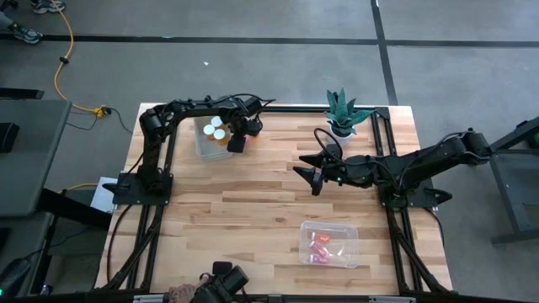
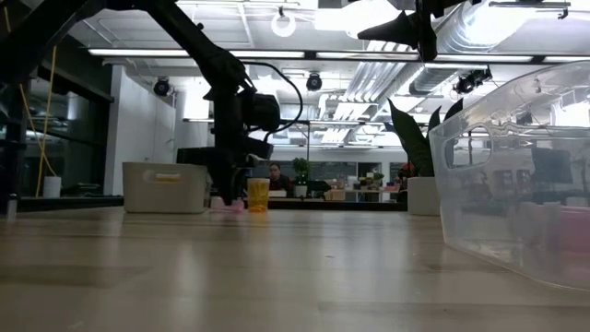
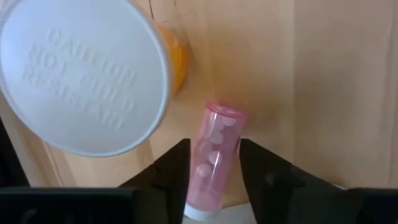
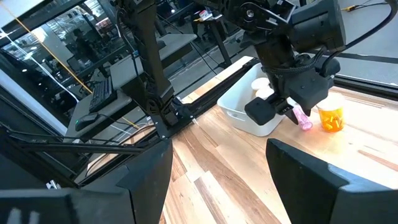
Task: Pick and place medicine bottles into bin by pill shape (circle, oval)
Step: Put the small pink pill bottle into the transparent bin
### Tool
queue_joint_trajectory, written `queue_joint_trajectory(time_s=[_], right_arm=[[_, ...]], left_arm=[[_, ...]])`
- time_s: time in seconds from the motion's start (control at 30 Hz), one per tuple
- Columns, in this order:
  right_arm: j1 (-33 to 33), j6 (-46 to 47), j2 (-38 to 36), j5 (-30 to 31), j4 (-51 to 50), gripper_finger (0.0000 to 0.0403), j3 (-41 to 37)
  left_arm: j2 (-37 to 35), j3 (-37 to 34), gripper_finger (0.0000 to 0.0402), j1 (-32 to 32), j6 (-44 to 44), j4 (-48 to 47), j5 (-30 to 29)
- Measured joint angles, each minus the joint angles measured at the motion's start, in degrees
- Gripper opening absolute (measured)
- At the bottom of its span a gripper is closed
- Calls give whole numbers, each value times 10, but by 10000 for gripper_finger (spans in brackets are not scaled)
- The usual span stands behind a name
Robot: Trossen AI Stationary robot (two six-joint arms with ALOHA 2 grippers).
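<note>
Pale wood planks carry the work — the left gripper (image 3: 214, 168) hangs low over the table (image 1: 253, 210), its fingers straddling a pink medicine bottle (image 3: 212, 163) lying between them, not yet closed on it. This looks like the pick. Next it needs gripping and lifting clear of the orange bottle (image 4: 330, 118) just beside. The white bin (image 1: 205, 143) behind the gripper holds white-capped bottles; the clear tub (image 1: 329, 243), well away, holds pink ones. The right gripper (image 1: 310, 171) waits mid-table, fingers spread.
</note>
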Motion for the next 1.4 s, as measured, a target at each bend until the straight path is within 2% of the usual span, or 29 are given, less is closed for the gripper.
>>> queue_joint_trajectory(time_s=[0.23, 0.63, 0.97, 1.2, 1.4], right_arm=[[0, 0, 0, 0, 0, 252, 0], [0, 0, 0, 0, -8, 252, 0], [0, -1, 0, 0, -9, 252, 0], [0, -2, 0, 0, -7, 252, 0], [-3, -29, 1, -3, -7, 252, 0]], left_arm=[[0, 0, 93, 0, -3, 2, 1], [-12, -1, 64, 0, -8, 1, 2], [-79, -1, 60, -1, -17, -23, 48], [-151, 0, 60, -13, -81, -32, 119], [-222, 0, 60, -59, -133, -30, 140]])
